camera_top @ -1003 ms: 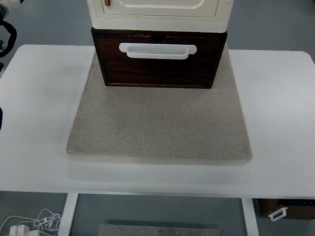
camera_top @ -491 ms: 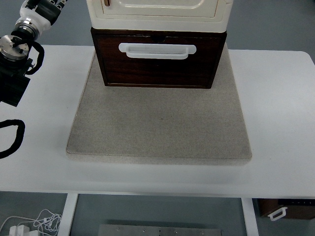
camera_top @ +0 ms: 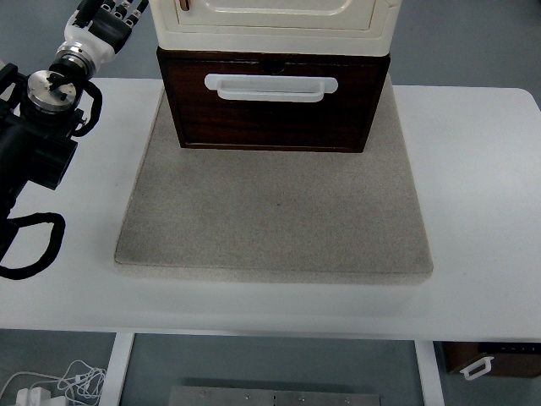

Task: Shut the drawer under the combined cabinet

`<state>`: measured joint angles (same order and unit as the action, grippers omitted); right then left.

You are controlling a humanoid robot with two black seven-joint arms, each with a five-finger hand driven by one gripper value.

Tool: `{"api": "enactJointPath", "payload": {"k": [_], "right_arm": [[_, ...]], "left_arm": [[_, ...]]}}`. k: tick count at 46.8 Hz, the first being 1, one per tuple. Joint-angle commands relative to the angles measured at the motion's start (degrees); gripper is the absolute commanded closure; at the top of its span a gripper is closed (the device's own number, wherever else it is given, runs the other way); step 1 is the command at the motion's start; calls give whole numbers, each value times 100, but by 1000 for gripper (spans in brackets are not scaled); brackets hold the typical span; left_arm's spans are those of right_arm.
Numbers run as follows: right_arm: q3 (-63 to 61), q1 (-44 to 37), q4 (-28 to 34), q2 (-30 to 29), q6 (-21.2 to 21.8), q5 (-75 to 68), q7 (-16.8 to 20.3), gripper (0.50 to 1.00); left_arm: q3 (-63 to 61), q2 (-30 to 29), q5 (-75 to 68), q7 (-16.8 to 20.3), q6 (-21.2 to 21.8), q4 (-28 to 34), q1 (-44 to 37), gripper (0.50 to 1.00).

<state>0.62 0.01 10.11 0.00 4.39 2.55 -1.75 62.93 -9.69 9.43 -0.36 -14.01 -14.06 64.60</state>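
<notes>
Left hand (camera_top: pixel 108 19) has advanced toward the cabinet (camera_top: pixel 275 21); finger state unclear; drawer (camera_top: pixel 272 106) unchanged

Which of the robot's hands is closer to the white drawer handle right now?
Left. The left hand is up at the top left corner, off to the left of the handle on the dark drawer and not touching it. The right hand is out of view.
</notes>
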Motion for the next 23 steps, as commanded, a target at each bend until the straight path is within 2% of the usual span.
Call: {"api": "enactJointPath", "payload": {"k": [1, 23], "right_arm": [[0, -1, 0, 0, 0, 0, -1, 548], [0, -1, 0, 0, 0, 0, -1, 548]], "left_arm": [[0, 11, 7, 0, -5, 0, -1, 500], [-26, 47, 174, 0, -49, -53, -71, 500]]}}
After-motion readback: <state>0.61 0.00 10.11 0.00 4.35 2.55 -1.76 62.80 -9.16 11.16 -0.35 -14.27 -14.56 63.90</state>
